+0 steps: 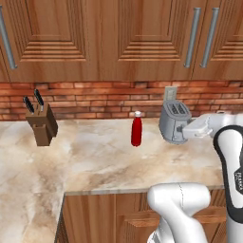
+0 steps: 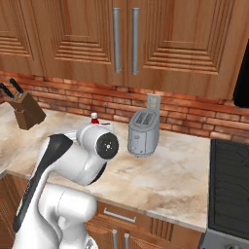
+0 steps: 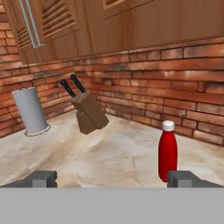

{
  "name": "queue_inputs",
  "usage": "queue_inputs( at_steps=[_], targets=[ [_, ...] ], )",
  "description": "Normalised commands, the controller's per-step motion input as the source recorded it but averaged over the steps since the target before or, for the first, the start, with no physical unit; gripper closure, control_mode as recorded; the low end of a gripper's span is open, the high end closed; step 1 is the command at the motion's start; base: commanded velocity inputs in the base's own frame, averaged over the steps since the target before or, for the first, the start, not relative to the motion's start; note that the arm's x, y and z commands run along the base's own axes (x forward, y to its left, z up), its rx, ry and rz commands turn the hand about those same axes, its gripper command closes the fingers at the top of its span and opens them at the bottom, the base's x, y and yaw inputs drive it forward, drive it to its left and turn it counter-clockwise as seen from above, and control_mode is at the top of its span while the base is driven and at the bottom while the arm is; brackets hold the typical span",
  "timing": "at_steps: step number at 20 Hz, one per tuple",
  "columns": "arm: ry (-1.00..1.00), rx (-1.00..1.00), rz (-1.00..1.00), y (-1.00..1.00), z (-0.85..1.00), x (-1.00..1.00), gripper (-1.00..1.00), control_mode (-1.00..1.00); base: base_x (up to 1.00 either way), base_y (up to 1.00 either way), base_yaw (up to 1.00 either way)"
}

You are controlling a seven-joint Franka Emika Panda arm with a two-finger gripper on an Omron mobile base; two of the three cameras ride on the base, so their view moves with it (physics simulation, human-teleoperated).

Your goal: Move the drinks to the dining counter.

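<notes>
Brown wooden cabinets (image 1: 118, 38) hang over a red brick wall (image 1: 95, 102), and a pale marbled worktop (image 1: 104, 161) runs along under them. In the hand view the pincer (image 3: 112, 178) is low over this worktop, and its two dark tips stand wide apart with nothing between them. Just past the tip on the right side of that view stands the slim red bottle (image 3: 167, 150) with its white cap, upright on the stone and close to the pincer but not touching it. Farther out from the pincer, ahead and to the other side, the wooden knife block (image 3: 89, 112) leans back with two black handles poking out of its top. Beyond the block, near the corner of the brick wall, a pale grey roll (image 3: 29, 110) stands on end. In the left base view the end of the white arm reaches in front of the silver toaster (image 1: 173, 121), which sits by the wall under a wall socket (image 1: 170, 93). The red bottle is to one side of the toaster there, well apart from the knife block. In the right base view a black stove top (image 2: 229, 182) lies past the toaster.
</notes>
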Motion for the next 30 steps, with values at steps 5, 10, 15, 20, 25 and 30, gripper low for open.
queue_inputs(
  at_steps=[5, 10, 15, 20, 25, 30],
  targets=[
    [-0.13, 0.00, 0.00, 0.04, -0.26, 0.05, -1.00, -1.00, 0.00, 0.00, 0.00],
    [-0.17, 0.01, 0.00, 0.28, -0.27, 0.00, -1.00, -1.00, 0.00, 0.00, 0.00],
    [-0.05, 0.03, 0.03, 0.51, -0.31, 0.00, -1.00, -1.00, 0.00, 0.00, 0.00],
    [0.00, 0.00, 0.02, 0.44, -0.21, 0.00, -1.00, -1.00, 0.00, 0.00, 0.00],
    [0.00, 0.00, 0.00, 0.16, -0.08, 0.01, -1.00, -1.00, 0.00, 0.00, 0.00],
    [0.00, 0.03, 0.00, 0.01, -0.11, 0.07, -1.00, -1.00, 0.00, 0.00, 0.00]
  ],
)
